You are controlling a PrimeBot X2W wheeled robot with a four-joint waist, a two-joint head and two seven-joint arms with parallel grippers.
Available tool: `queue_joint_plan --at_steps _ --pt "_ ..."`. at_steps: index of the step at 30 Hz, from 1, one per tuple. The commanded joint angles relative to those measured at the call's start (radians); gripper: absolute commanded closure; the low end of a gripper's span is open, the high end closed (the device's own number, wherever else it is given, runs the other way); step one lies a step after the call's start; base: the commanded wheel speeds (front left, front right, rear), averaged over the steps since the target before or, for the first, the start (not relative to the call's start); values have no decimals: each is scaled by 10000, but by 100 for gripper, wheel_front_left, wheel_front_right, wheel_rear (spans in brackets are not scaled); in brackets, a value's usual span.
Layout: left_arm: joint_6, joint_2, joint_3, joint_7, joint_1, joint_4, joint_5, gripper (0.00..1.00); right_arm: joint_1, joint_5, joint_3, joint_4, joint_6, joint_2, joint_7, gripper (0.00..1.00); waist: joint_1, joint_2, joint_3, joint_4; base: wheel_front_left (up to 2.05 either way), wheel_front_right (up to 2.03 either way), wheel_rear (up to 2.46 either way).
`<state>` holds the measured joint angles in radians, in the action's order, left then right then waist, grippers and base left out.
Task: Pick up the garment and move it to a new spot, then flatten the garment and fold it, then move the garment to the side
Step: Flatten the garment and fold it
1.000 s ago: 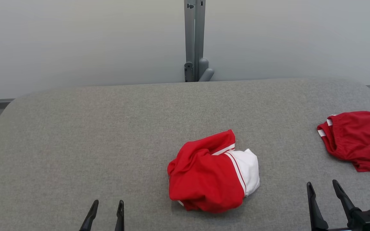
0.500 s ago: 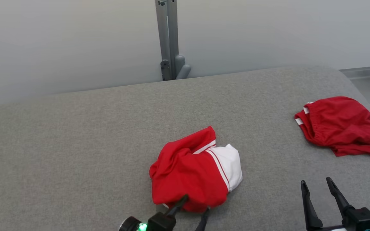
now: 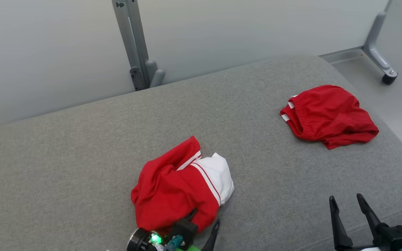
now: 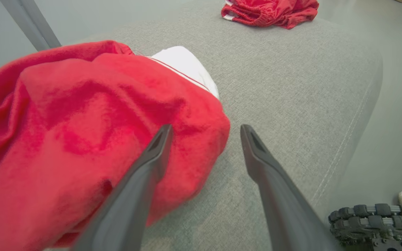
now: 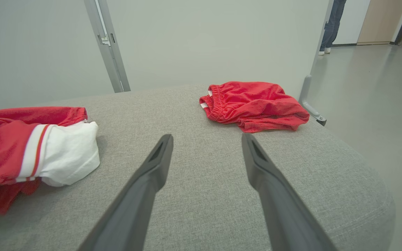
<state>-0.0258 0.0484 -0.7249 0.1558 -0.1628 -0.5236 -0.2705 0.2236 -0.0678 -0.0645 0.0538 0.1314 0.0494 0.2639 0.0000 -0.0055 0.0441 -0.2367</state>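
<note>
A crumpled red garment (image 3: 176, 188) with a white, red-striped panel lies near the front middle of the grey padded table (image 3: 82, 146). My left gripper (image 3: 206, 216) is open at its near edge. In the left wrist view the left gripper (image 4: 205, 127) has one finger in front of the red garment (image 4: 82, 115) and the other over bare table, with the cloth's corner reaching between them. My right gripper (image 3: 345, 197) stands open over bare table at the lower right, holding nothing. The right wrist view has the right gripper (image 5: 207, 136) with the garment (image 5: 30, 146) to its left.
A second red garment (image 3: 328, 116) with white trim lies bunched at the table's far right corner. Behind the table stand a grey metal post (image 3: 131, 42) and a pale wall. A castor leg (image 3: 379, 52) and floor lie beyond the right edge. A person's legs (image 5: 330, 24) show in a far doorway.
The head camera has turned right, shifting the whole picture left. My left gripper has come from the lower left up to the garment's near edge, still open. The right gripper has moved a little sideways.
</note>
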Motion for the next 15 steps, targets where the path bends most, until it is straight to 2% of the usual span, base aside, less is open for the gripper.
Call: queue_joint_plan --at_steps 1,5,6,8,9,15 --pt "-139 41 -30 81 -283 -199 10 0 -62 -73 -10 17 -13 23 4 0 0 55 -87 -192 0 0 0" --pt "-298 45 -157 137 -643 -1102 -60 0 -88 -163 -18 63 -13 21 5 0 0 55 -112 -248 0 0 0" --pt "-332 43 -187 165 -735 -1290 -93 8 -93 -190 -15 79 -13 21 4 0 0 55 -116 -253 0 0 0" --pt "-401 43 -246 235 -895 -1674 -152 62 -100 -238 -9 111 -13 23 4 0 0 55 -116 -253 0 0 0" --pt "-413 43 -251 290 -976 -1822 -193 100 -101 -254 -8 119 -13 23 5 0 0 55 -114 -248 0 0 0" --pt "-430 40 50 716 -1351 -1648 -878 100 -60 -384 -91 144 -13 23 4 0 0 55 -96 -161 0 0 0"
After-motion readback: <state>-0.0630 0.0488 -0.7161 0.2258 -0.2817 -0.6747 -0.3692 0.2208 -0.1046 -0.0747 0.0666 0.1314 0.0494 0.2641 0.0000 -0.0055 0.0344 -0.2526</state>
